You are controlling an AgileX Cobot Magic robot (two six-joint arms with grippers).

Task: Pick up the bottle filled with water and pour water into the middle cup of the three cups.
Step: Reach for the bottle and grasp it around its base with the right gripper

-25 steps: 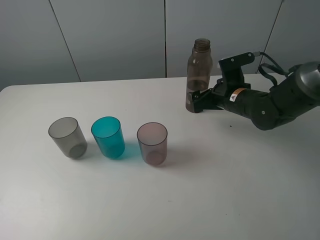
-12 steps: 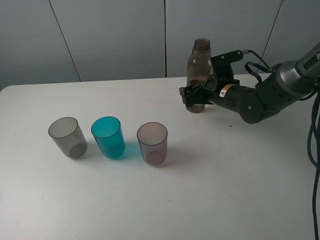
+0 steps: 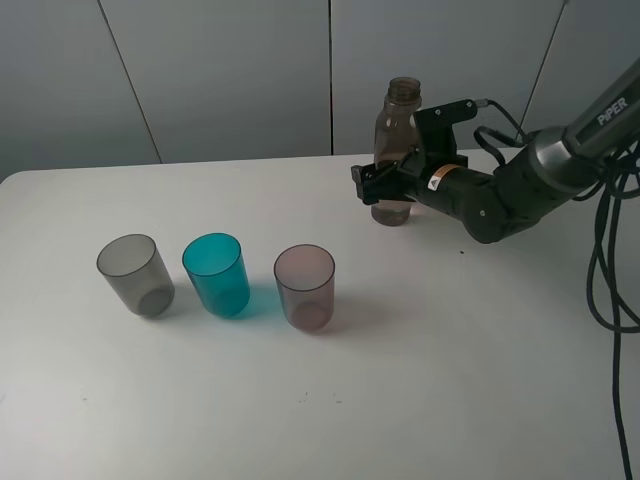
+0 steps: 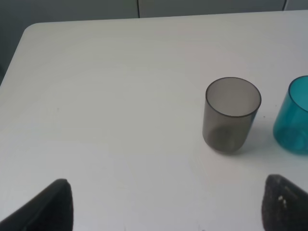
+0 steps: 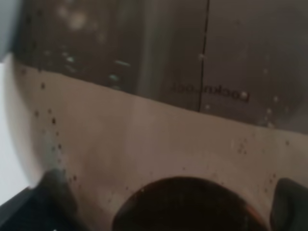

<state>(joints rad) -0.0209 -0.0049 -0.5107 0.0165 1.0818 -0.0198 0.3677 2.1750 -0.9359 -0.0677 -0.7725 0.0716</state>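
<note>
On the far side of the table, right of centre: a tall slim smoky brown-grey translucent plastic bottle (image 3: 398,125) stands upright with its threaded neck uncapped, its base on or just above the white tabletop (image 3: 450,380).
Right gripper: the black right gripper (image 3: 385,192) reaches in from the right, one finger on each side of the bottle's lower body.
Right jaws: they stand astride the bottle; I cannot tell whether the pads press on it.
Right wrist view: the bottle (image 5: 144,120) fills the frame, a liquid line crosses it, and dark fingertips (image 5: 53,192) show at the lower corners.
Middle cup: a teal-blue translucent plastic tumbler (image 3: 216,275) stands upright at the near left, well apart from the bottle.
Neighbours: a smoky grey tumbler (image 3: 135,275) is just to its left and a pinkish-mauve tumbler (image 3: 305,287) to its right, the three in a row and apart.
Left gripper: the left gripper (image 4: 168,204) hangs over bare table near the grey tumbler (image 4: 232,115), with the teal tumbler (image 4: 294,122) at the frame edge.
Left jaws: spread wide, with nothing between them.
</note>
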